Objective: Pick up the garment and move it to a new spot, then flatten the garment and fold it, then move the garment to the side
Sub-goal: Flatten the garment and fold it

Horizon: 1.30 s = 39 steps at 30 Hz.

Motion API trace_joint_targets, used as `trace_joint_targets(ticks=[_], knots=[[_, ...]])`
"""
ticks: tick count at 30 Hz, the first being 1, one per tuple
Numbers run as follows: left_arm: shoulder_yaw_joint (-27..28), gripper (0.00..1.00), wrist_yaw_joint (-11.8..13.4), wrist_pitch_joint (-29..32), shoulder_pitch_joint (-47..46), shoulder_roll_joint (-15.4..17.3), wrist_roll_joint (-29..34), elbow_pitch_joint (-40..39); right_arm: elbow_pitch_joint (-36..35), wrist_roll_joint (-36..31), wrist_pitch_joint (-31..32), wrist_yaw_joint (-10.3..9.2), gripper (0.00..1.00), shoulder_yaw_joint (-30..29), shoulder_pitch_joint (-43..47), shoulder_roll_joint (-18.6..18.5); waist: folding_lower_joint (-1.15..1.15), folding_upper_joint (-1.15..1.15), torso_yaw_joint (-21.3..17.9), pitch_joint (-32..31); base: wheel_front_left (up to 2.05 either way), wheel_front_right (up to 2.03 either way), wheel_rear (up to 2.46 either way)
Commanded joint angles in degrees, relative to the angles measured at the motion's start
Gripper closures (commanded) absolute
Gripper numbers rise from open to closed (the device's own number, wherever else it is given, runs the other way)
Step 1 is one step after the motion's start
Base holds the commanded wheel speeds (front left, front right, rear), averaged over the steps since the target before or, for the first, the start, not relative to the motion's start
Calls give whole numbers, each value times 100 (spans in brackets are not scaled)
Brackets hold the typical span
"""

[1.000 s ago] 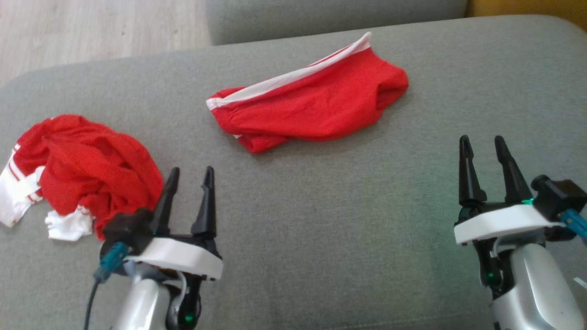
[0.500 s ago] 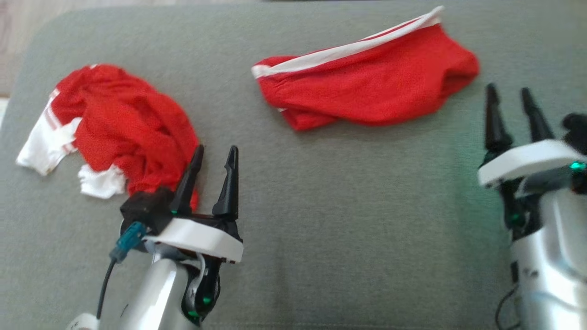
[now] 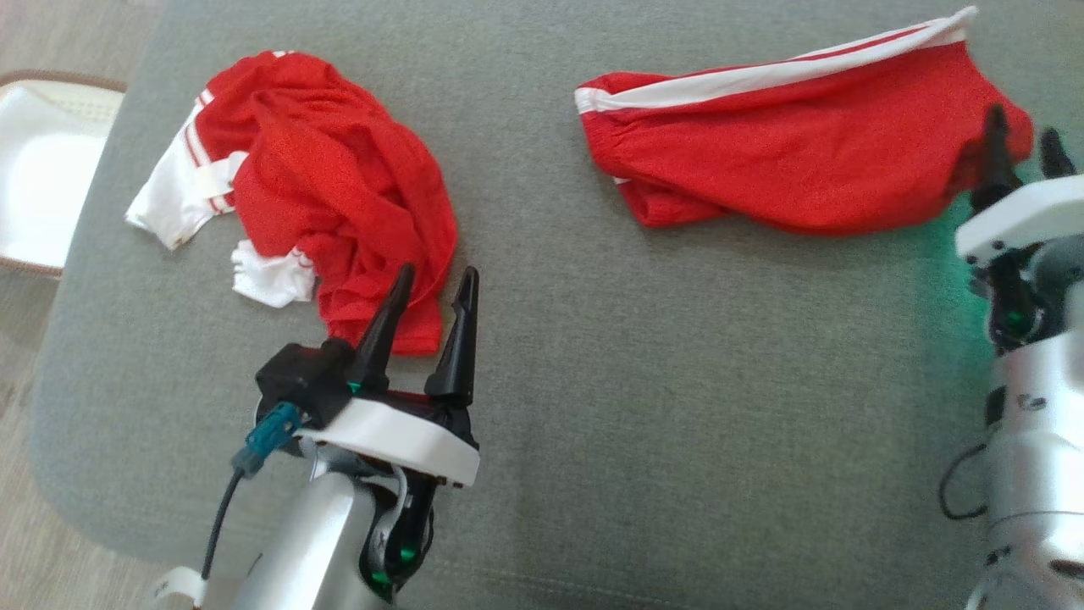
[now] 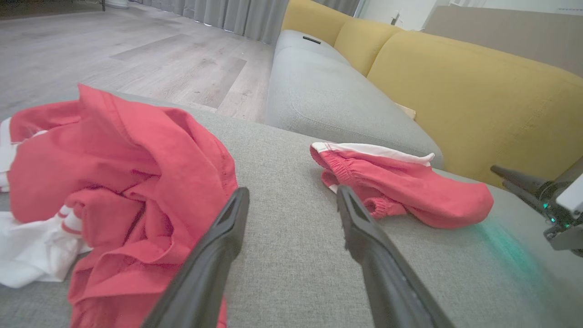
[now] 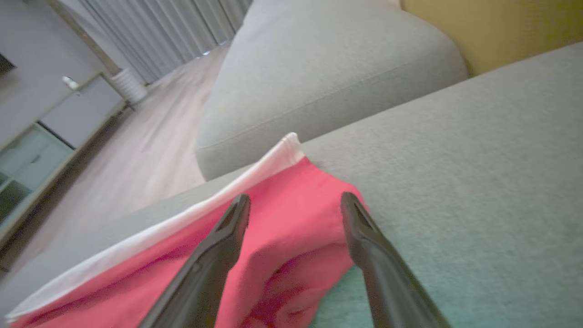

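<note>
Left gripper: jaws spread wide, nothing between them. Head view: tips point far, left finger overlapping the near hem of the garment, right finger over bare cushion. Contact with the cloth can't be told. Left wrist view: same hem bunched just left of the left finger, grey weave between the two fingers.

Right gripper: jaws spread too, empty. Head view: at the right edge, tips over the right end of the other red garment. Right wrist view: that red cloth lies between and under both fingers, white trim running far-left; touching or hovering, can't tell.

Garment: crumpled heap on the left part of the cushion, red body, white sleeves with red stripes sticking out on its left side. No lettering readable. The other red garment lies well apart to the right, flatter, white band along its far edge.

Left wrist view adds the right gripper's dark fingers at the right edge and a green glow on the fabric near it.

Surface: grey woven seat cushion, rounded corner near left. Head view: a white object with a brown rim on the wood floor left of the cushion. Left wrist view: a second grey seat beyond, yellow sofa back, grey curtains far. Right wrist view, blurred: a low cabinet at far left.
</note>
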Motion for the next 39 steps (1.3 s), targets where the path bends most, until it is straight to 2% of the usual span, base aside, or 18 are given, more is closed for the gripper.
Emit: trace_joint_targets(ticks=[1,3,8,18,25,39], knots=[[158,0,40,-70,-177,38,-65,-215,-80,-165,6,-5,0,-9,-205,-75,0,0,54,24,0,0,0],[163,0,87,-70,-160,38,-138,-287,185,-625,8,-5,0,-436,-300,-104,0,0,115,26,0,0,0],[215,0,129,-70,-61,38,-198,-362,637,-1130,167,-5,0,-1252,-593,51,0,0,175,-16,0,0,0],[152,0,139,-70,-35,38,-213,-377,1118,-791,345,-5,0,-1777,-1014,174,0,0,215,-22,0,0,0],[22,0,117,-70,-26,38,-185,-342,1357,-325,427,-5,0,-1938,-1162,197,0,0,208,-27,0,0,0],[-95,0,101,-70,-81,38,-138,-282,1387,411,514,-5,0,-1690,-1101,170,0,0,343,6,0,0,0]])
